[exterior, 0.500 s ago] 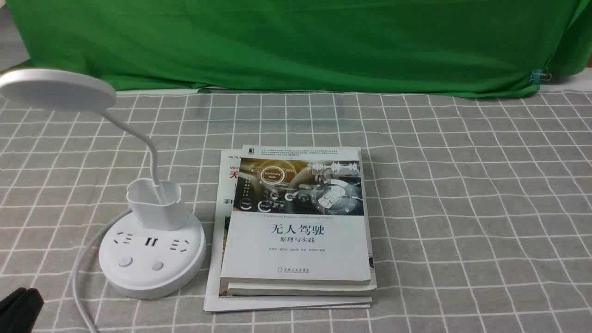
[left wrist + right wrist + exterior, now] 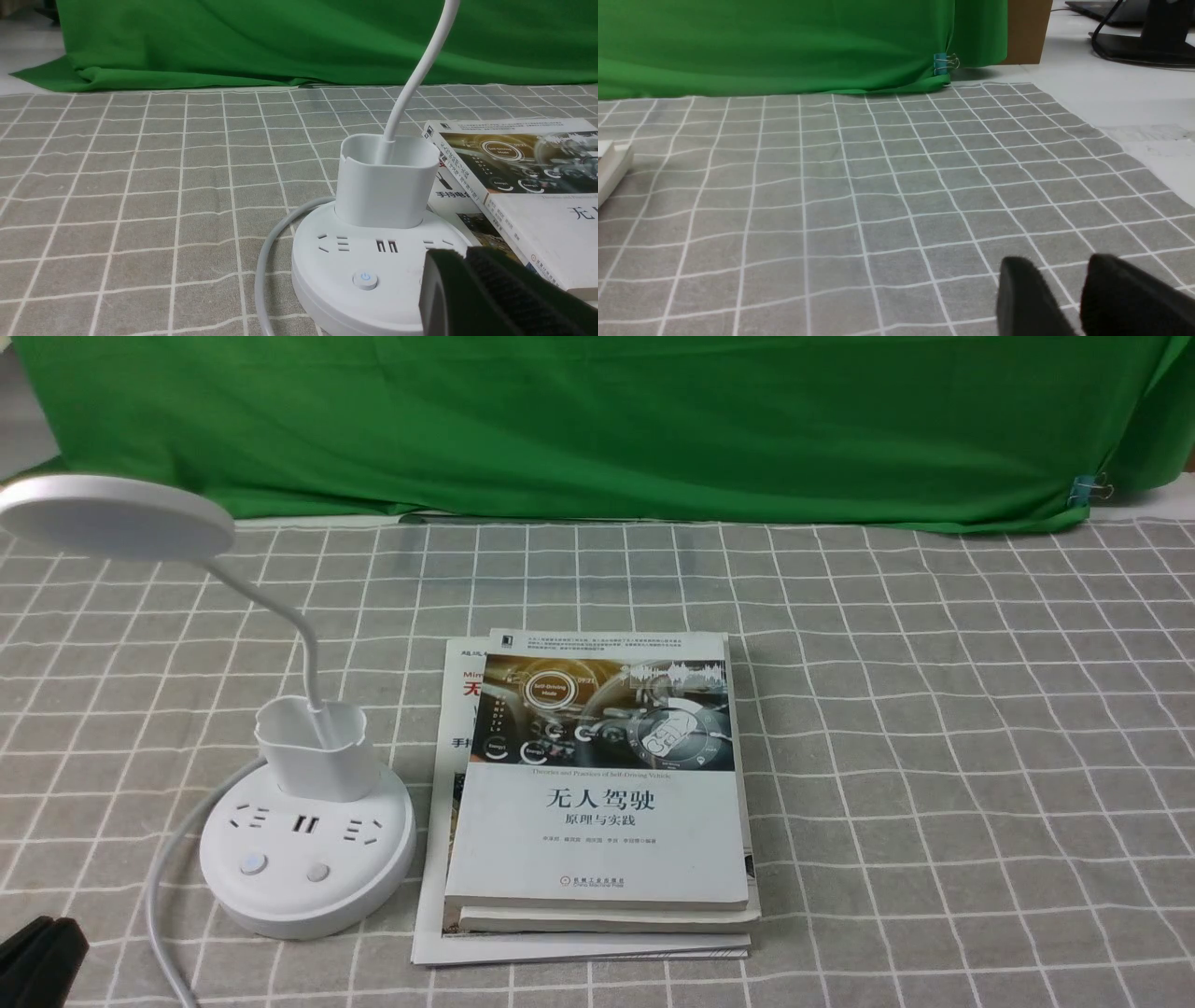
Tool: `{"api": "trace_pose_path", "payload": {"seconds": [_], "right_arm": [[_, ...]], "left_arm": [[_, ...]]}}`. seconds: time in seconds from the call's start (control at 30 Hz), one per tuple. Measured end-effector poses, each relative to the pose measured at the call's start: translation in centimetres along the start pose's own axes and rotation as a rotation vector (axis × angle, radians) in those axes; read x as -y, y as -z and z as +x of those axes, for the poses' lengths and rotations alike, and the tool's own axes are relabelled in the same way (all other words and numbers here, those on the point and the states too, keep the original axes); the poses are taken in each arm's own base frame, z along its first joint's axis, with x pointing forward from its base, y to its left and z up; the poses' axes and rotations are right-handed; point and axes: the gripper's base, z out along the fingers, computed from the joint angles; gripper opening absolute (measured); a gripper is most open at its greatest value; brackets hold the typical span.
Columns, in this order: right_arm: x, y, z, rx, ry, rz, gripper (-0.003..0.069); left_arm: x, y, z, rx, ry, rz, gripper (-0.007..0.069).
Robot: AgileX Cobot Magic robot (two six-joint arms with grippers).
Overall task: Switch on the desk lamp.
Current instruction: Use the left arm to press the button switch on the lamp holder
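Nothing has shifted since half a second ago: the lamp (image 2: 313, 756) is unlit, and the left claw (image 2: 37, 947) sits in the same corner at 7 o'clock in the front view, so the press has not begun. The lamp stands at 9 o'clock of the books (image 2: 597, 803), just beside them, its head bent out toward 10 o'clock. In the left wrist view the left claw's fingers look pressed together on nothing, near the base and not touching it. The right claw (image 2: 1057, 261) shows a narrow slit between its fingers and holds nothing, well apart from the lamp. By count: one lamp with two buttons (image 2: 252, 864) at the base's 6 o'clock side, one cord (image 2: 168, 859), and what seem three stacked books.
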Motion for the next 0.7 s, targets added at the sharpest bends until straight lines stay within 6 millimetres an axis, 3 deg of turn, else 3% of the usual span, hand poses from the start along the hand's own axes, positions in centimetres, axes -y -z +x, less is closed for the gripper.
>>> {"api": "trace_pose_path", "payload": {"seconds": [0.7], "right_arm": [[0.0,0.0,0.0,0.0,0.0,0.0,0.0245]], "left_arm": [[-0.04,0.0,-0.17,0.019,-0.038,-0.005,0.0019]]}}
